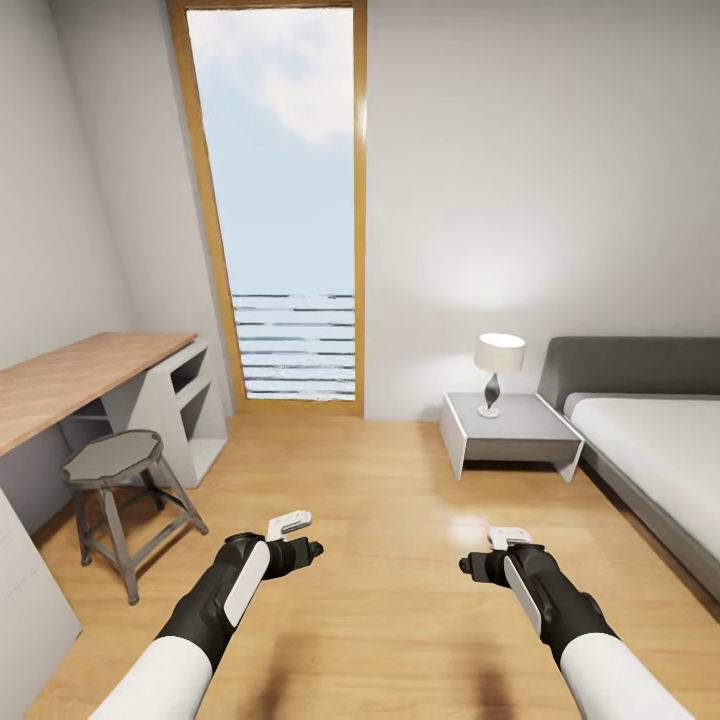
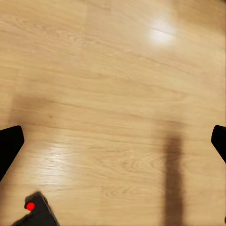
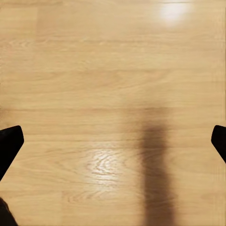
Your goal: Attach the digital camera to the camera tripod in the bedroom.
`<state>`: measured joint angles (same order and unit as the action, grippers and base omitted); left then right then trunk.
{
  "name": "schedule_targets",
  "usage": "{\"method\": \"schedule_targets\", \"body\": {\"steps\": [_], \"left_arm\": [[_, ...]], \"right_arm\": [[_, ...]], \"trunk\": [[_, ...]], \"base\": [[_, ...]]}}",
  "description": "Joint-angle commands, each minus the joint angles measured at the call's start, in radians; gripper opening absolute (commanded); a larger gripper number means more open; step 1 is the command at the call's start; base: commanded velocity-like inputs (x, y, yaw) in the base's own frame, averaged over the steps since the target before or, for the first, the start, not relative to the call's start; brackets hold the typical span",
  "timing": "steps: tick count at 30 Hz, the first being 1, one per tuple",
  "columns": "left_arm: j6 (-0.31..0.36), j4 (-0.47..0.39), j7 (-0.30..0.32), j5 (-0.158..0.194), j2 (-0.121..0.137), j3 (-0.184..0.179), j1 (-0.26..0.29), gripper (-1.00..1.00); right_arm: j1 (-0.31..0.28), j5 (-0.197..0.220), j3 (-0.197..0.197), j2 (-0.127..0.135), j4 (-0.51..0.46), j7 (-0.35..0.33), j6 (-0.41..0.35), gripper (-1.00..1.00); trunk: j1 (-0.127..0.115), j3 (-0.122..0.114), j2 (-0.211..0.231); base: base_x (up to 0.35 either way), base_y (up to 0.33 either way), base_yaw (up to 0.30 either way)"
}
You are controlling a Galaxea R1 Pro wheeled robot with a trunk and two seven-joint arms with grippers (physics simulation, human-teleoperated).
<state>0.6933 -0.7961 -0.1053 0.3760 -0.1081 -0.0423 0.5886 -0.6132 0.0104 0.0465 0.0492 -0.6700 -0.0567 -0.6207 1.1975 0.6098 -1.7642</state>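
I am in the bedroom, with its light wood floor (image 1: 380, 520), tall wood-framed window (image 1: 285, 200) and grey bed (image 1: 650, 450). A small black object with a red dot (image 2: 31, 206), likely the digital camera, lies on the floor at the edge of the left wrist view, apart from the fingers. My left gripper (image 1: 300, 535) hangs open over the floor with nothing in it, its fingertips (image 2: 9, 141) spread wide. My right gripper (image 1: 490, 550) is open and empty too, with dark fingertips (image 3: 9, 141) far apart. The camera tripod is out of view.
A wooden desk (image 1: 80, 375) with white shelving runs along the left wall, with a grey stool (image 1: 115, 470) in front. A white nightstand (image 1: 510, 435) with a lamp (image 1: 497, 370) stands beside the bed. Open floor stretches ahead to the window.
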Motion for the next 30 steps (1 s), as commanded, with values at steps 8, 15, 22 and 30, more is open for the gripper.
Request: {"method": "schedule_targets", "body": {"steps": [8, 15, 22, 30], "left_arm": [[0.005, -0.001, -0.010, 0.011, 0.001, -0.002, 0.000, 1.00], [0.006, 0.000, -0.010, 0.012, 0.000, -0.002, 0.000, 1.00], [0.006, 0.000, -0.010, 0.012, -0.001, -0.003, 0.000, 1.00], [0.005, -0.002, -0.010, 0.011, -0.001, -0.004, 0.000, 1.00]], "right_arm": [[0.000, 0.003, 0.003, 0.000, -0.001, -0.006, -0.006, 1.00], [0.000, 0.002, 0.002, 0.000, 0.000, -0.006, -0.009, 1.00], [0.000, 0.003, 0.002, 0.000, 0.000, -0.006, -0.010, 1.00], [-0.001, 0.005, 0.004, 0.000, -0.007, -0.021, -0.047, 1.00]], "trunk": [[0.031, 0.026, -0.057], [0.058, 0.048, -0.106], [0.084, 0.070, -0.155], [0.115, 0.095, -0.211]], "base": [[0.000, 0.000, 0.000], [0.000, 0.000, 0.000], [0.000, 0.000, 0.000], [0.000, 0.000, 0.000]]}}
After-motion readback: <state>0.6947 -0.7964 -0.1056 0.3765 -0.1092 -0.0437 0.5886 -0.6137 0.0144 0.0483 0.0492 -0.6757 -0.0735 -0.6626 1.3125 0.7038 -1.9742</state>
